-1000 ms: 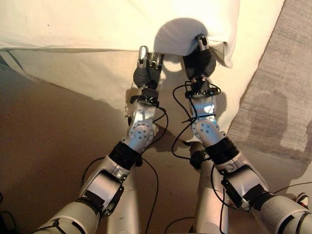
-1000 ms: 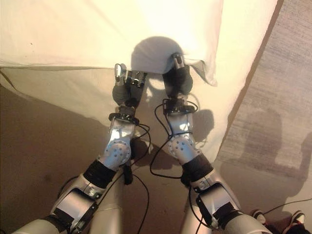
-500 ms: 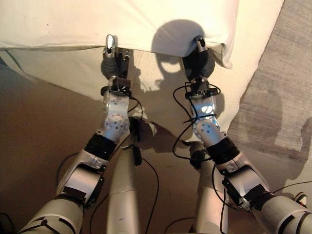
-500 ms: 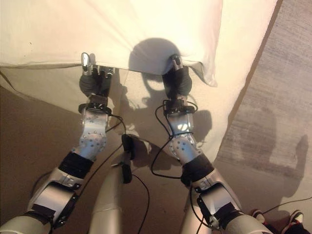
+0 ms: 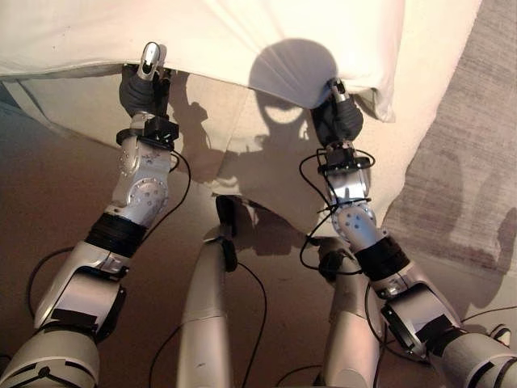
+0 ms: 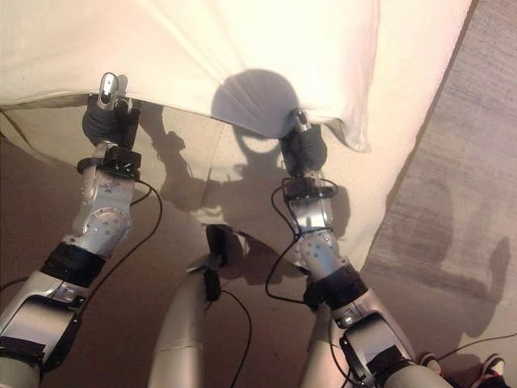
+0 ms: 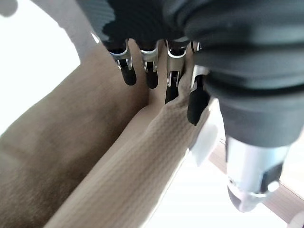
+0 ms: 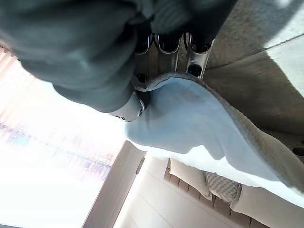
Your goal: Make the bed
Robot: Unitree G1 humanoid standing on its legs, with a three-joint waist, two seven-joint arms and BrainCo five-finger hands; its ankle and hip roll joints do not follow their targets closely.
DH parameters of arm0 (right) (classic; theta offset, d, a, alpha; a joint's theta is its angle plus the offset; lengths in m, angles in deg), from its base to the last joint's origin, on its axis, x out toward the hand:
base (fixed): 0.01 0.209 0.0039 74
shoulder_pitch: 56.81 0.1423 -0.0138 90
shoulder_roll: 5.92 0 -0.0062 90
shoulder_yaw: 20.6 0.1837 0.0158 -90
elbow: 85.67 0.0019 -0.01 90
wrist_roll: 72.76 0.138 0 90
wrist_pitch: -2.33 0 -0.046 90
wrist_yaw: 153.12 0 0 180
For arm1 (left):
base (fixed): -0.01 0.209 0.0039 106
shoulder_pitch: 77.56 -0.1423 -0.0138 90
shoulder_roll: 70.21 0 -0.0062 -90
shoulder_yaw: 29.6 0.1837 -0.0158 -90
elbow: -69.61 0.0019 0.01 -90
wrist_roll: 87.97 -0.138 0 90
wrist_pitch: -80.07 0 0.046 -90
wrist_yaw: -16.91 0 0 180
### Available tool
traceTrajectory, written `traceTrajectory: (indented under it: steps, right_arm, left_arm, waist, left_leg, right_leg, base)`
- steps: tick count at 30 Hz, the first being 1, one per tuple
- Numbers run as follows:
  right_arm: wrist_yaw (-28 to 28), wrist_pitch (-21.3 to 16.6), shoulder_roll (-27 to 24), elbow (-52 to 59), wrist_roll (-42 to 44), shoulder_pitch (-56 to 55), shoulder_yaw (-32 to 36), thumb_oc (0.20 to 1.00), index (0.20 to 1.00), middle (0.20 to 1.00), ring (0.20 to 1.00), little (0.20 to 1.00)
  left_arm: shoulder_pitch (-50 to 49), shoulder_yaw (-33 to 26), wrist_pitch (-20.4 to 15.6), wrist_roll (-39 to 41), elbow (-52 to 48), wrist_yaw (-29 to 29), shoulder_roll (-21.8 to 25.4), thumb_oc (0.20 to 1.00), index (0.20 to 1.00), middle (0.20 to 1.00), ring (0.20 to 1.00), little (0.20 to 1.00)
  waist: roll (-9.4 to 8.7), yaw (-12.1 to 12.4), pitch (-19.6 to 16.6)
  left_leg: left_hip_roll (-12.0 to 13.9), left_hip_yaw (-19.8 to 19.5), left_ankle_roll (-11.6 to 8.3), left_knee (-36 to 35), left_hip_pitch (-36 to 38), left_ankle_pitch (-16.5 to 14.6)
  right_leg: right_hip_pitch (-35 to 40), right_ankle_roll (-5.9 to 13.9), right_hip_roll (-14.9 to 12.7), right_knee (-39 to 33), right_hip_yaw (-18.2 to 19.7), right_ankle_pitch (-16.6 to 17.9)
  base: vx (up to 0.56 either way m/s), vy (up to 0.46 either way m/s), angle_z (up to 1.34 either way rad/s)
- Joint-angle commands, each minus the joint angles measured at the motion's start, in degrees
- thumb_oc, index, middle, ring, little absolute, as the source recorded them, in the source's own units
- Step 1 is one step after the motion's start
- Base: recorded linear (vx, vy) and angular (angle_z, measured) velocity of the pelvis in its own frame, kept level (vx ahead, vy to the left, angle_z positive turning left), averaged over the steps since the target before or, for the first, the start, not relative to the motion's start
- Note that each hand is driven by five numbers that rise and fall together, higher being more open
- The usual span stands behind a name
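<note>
A white blanket (image 5: 242, 32) covers the bed, and its near edge hangs over the cream sheet (image 5: 242, 153) on the bed's side. My left hand (image 5: 139, 89) is at that edge on the left, thumb on top and fingers under it. In the left wrist view a fold of cloth (image 7: 142, 161) runs up between the fingers (image 7: 126, 71) and the thumb. My right hand (image 5: 338, 121) pinches the same edge near the blanket's right corner. In the right wrist view the blanket (image 8: 199, 123) is caught between thumb and fingers (image 8: 194, 61).
A grey rug (image 5: 460, 178) lies on the floor to the right of the bed. Brown floor (image 5: 48, 210) runs along the bed's near side on the left.
My left hand has slid left along the blanket's edge, away from my right hand. My right hand has kept its hold and barely moved.
</note>
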Motion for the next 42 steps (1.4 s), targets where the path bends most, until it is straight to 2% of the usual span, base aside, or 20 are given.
traceTrajectory:
  steps: [1,9,26,27,36,42]
  right_arm:
    - [-3.38,-1.10,-5.15,8.24,-3.74,-10.31,3.24,0.200,0.200,0.200,0.200,0.200]
    - [-4.08,0.04,-7.35,9.00,-3.99,-15.40,5.26,0.200,0.200,0.200,0.200,0.200]
    - [-4.30,0.60,-7.79,9.41,-4.32,-16.94,5.97,0.200,0.200,0.200,0.200,0.200]
    - [-4.52,0.67,-7.78,9.38,-4.47,-17.34,5.97,0.200,0.200,0.200,0.200,0.200]
    - [-5.06,0.97,-7.90,9.49,-4.59,-17.77,6.28,0.200,0.200,0.200,0.200,0.200]
    - [-4.14,0.47,-7.66,9.52,-5.06,-18.35,7.26,0.200,0.200,0.200,0.200,0.200]
  left_arm:
    - [2.97,-5.77,-3.68,-4.38,-0.29,0.72,2.18,1.000,1.000,1.000,1.000,1.000]
    - [3.36,-7.44,-4.43,-5.13,-0.43,-0.12,4.37,1.000,1.000,1.000,1.000,1.000]
    - [1.95,-11.68,-5.97,-4.73,0.73,-1.68,5.40,1.000,1.000,1.000,1.000,1.000]
    - [2.16,-12.01,-6.14,-5.29,1.04,-2.05,5.89,0.200,0.200,0.200,0.200,0.200]
    - [1.14,-14.31,-7.08,-7.22,0.90,-3.27,5.58,0.200,0.200,0.200,0.200,0.200]
    - [-3.31,-17.28,-7.15,-8.83,-1.41,-3.49,3.83,0.200,0.200,0.200,0.200,0.200]
  waist:
    - [3.31,0.52,-1.26]
    - [2.88,-0.14,-1.26]
    - [3.33,0.17,-1.26]
    - [3.54,0.22,-1.26]
    - [3.44,0.29,-1.26]
    - [3.57,0.46,-1.26]
  left_leg:
    - [-2.64,1.49,-0.25,-4.83,8.12,-5.56]
    - [-2.87,1.54,-0.03,-4.67,8.51,-5.96]
    - [-3.16,1.93,0.61,-4.64,8.96,-6.56]
    - [-3.17,1.99,0.67,-4.51,9.12,-6.73]
    - [-3.23,2.46,0.90,-4.02,9.08,-7.22]
    - [-3.46,2.73,1.14,-3.90,10.30,-7.25]
  right_leg:
    - [-5.63,7.96,0.08,7.17,3.22,6.26]
    - [-5.53,8.30,-0.25,7.37,3.54,7.06]
    - [-5.33,8.30,-0.33,7.98,3.59,6.89]
    - [-5.35,8.29,-0.34,8.15,3.61,6.83]
    - [-5.69,8.11,-0.45,8.65,4.11,6.47]
    - [-5.09,8.08,-0.47,9.04,4.86,6.74]
  base:
    - [0.01,0.039,0.00]
    - [0.00,0.014,0.00]
    - [0.01,0.024,0.00]
    - [0.00,0.000,0.00]
    - [0.01,0.011,0.00]
    - [0.00,0.023,-0.02]
